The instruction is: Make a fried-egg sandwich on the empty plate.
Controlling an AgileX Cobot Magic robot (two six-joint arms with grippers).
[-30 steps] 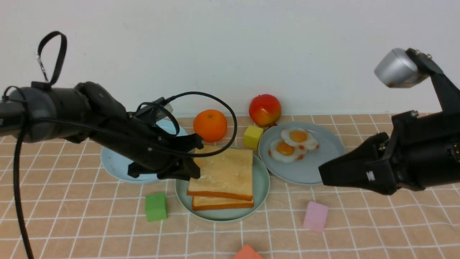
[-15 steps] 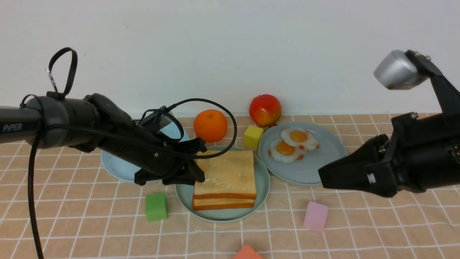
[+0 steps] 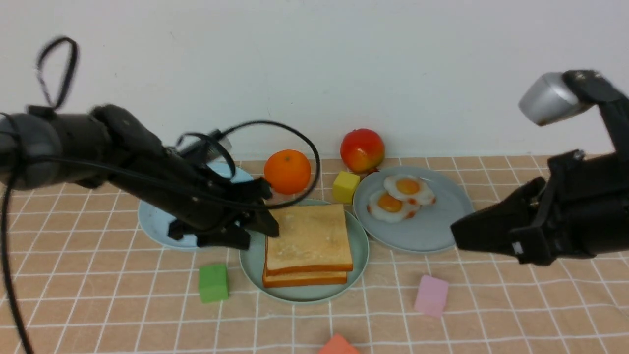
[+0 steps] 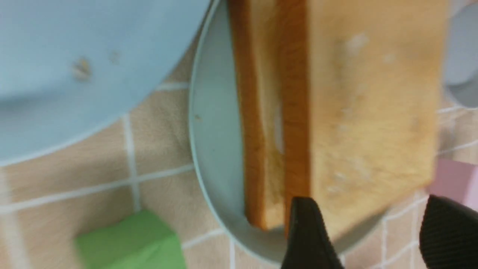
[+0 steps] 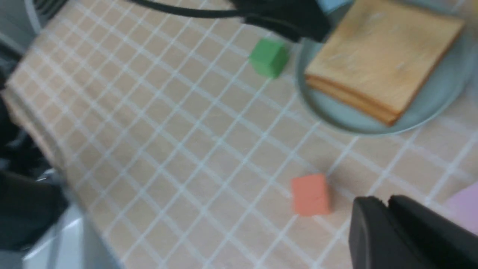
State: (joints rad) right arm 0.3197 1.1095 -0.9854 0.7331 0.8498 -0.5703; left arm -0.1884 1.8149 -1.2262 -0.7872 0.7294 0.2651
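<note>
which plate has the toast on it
The middle, mint-green plate: two toast slices are stacked on it. The grey-blue plate holds fried eggs; the sky-blue plate shows no toast.

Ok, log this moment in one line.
left gripper: jaws open beside toast stack | right gripper: shut, holding nothing | toast stack: on mint-green plate | eggs: on grey-blue plate

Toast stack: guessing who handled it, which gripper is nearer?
Left. The left gripper is beside the toast stack, at its left; the right gripper hangs far to its right.
</note>
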